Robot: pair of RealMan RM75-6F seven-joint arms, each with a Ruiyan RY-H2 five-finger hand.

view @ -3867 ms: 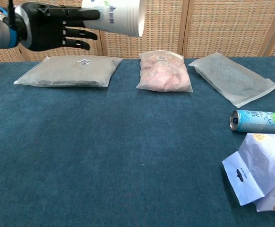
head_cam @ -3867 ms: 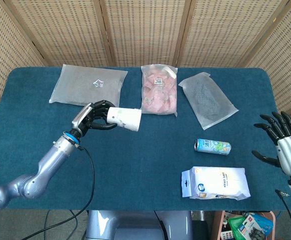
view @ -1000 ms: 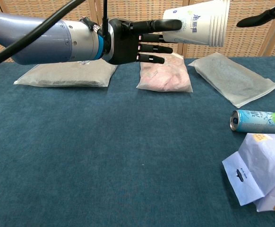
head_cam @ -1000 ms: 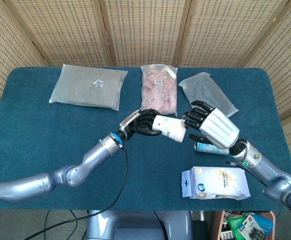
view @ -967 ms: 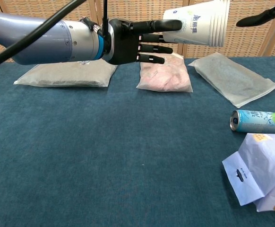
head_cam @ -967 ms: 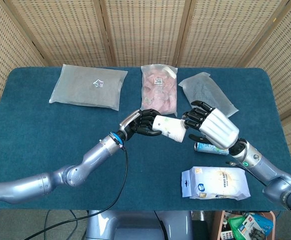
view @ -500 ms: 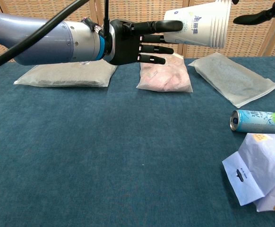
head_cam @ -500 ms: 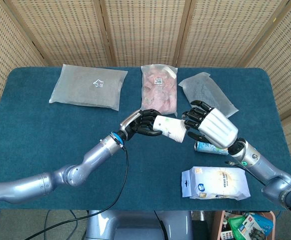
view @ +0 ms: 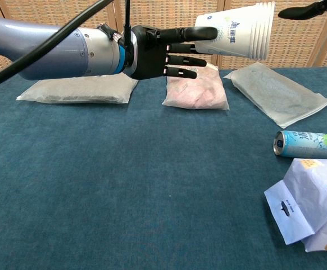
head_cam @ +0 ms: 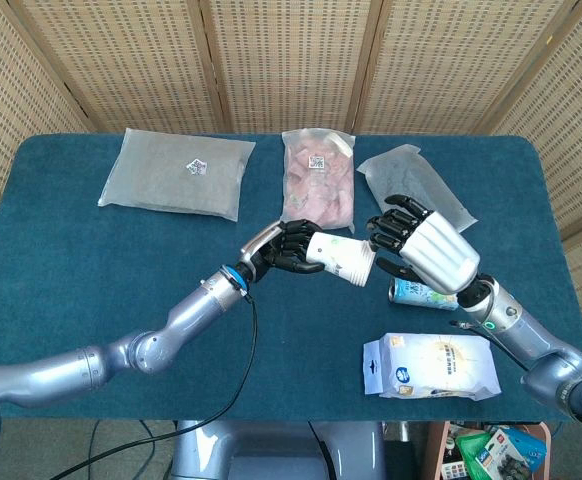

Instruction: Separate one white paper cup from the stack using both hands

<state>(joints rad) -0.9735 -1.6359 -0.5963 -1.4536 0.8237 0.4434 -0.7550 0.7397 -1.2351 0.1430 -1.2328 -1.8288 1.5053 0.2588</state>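
A stack of white paper cups [head_cam: 341, 257] [view: 237, 31] lies sideways in the air above the middle of the table, rims pointing right. My left hand [head_cam: 284, 246] [view: 163, 49] grips its base end, thumb on top. Just to the right of the rims my right hand [head_cam: 423, 248] hovers with fingers half curled, its fingertips [head_cam: 380, 243] close to the rim; I cannot tell whether they touch. In the chest view only one dark finger [view: 309, 9] of that hand shows at the top right.
On the blue table [head_cam: 71, 260] lie a white padded pouch [head_cam: 176, 172], a pink packet [head_cam: 318, 180], a grey pouch [head_cam: 413, 197], a drink can [head_cam: 417, 292] on its side under my right hand, and a white bag [head_cam: 431, 366] near the front right.
Since 3.9 s ago my left hand carried the stack right to the table's middle and my right hand came in from the right edge. Over the last second my right hand rose slightly.
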